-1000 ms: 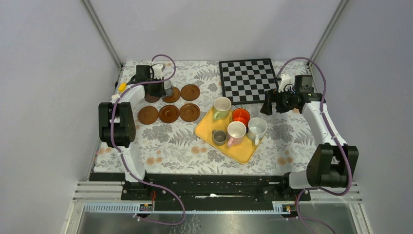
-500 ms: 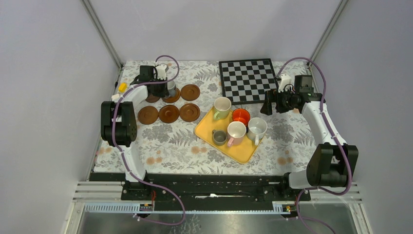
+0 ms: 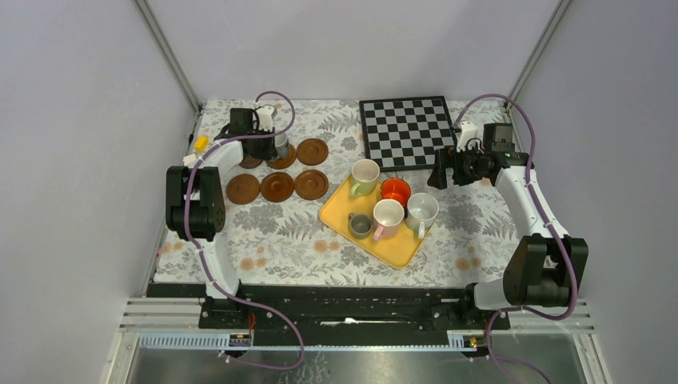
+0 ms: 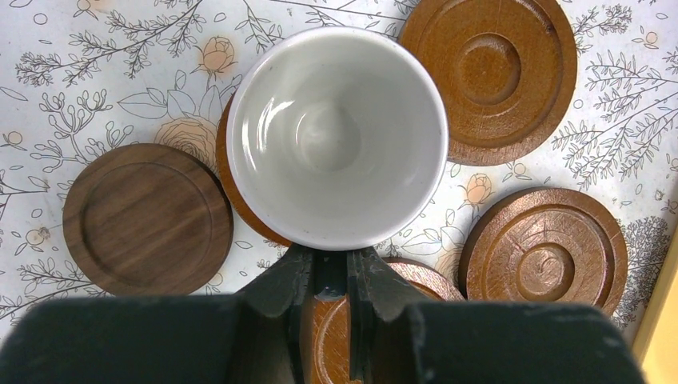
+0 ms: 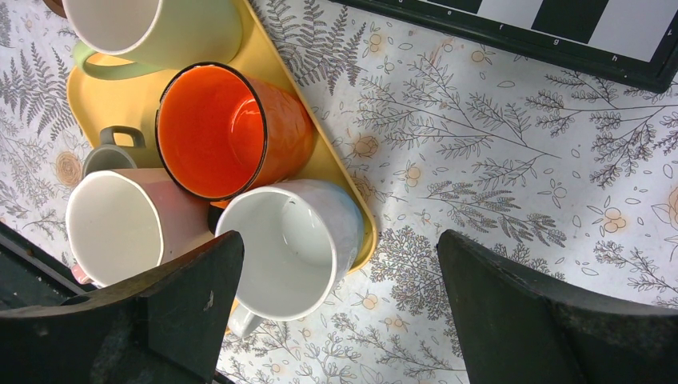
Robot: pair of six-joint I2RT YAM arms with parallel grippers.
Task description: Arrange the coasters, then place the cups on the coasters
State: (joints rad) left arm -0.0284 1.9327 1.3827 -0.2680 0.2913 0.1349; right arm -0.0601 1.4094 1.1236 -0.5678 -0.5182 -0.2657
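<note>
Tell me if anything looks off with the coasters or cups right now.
The cup in the shut left claw is off-centre over its coaster, which shows on one side only. The yellow tray also lies askew to the table edge.

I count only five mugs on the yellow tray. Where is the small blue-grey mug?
The small blue-grey mug sits far back on the left in the top view, gripped by the left end effector over a round dark-brown wooden coaster.
</note>
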